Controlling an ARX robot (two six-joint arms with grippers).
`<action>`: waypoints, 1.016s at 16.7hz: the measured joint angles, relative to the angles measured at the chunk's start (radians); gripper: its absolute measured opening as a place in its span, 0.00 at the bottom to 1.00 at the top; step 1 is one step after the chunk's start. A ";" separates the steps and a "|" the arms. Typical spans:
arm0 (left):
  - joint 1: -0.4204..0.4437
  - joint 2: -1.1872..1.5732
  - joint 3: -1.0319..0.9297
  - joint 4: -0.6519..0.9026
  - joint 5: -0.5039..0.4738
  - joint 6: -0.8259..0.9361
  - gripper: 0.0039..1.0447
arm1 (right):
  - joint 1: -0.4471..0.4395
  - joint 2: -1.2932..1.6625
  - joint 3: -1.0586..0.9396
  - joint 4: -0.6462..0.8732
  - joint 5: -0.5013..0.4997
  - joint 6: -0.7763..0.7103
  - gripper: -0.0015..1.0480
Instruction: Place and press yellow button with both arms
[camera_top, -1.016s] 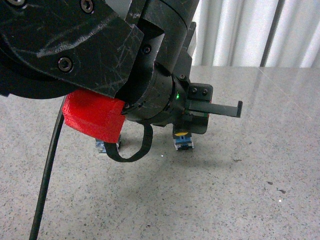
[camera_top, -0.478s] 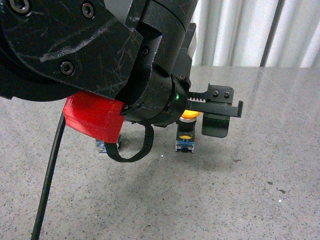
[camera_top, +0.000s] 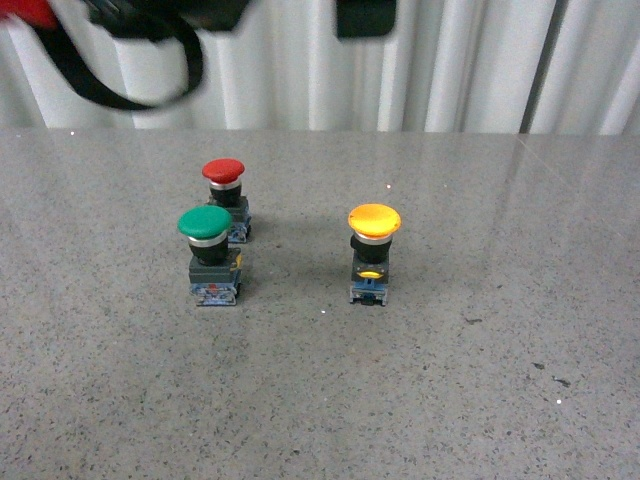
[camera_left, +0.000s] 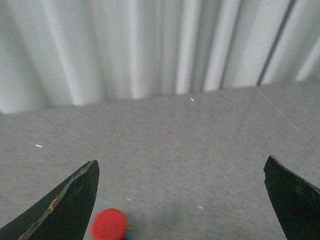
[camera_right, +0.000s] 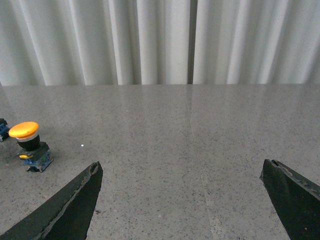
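Note:
The yellow button (camera_top: 374, 250) stands upright on the grey speckled table (camera_top: 480, 380), right of centre in the front view, free of any gripper. It also shows in the right wrist view (camera_right: 29, 145), off to one side of the open right gripper (camera_right: 182, 172), which holds nothing. The left gripper (camera_left: 182, 170) is open and empty, high above the table; only blurred black parts of an arm (camera_top: 150, 30) show at the top edge of the front view.
A green-capped button (camera_top: 208, 255) and a red-capped button (camera_top: 226, 195) behind it stand left of the yellow one. The red cap shows blurred in the left wrist view (camera_left: 110, 224). White pleated curtains (camera_top: 470, 60) back the table.
The arm that filled the front view and stood over the yellow button has lifted up and away to the top edge. All three buttons now stand uncovered.

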 joint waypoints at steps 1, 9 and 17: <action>0.043 -0.084 -0.035 0.023 -0.001 0.036 0.94 | 0.000 0.000 0.000 0.000 0.000 0.000 0.94; 0.368 -0.957 -0.583 -0.153 0.098 0.102 0.64 | 0.000 0.000 0.000 0.000 0.000 0.000 0.94; 0.507 -1.186 -0.905 -0.068 0.243 0.082 0.01 | 0.000 0.000 0.000 0.000 0.000 0.000 0.94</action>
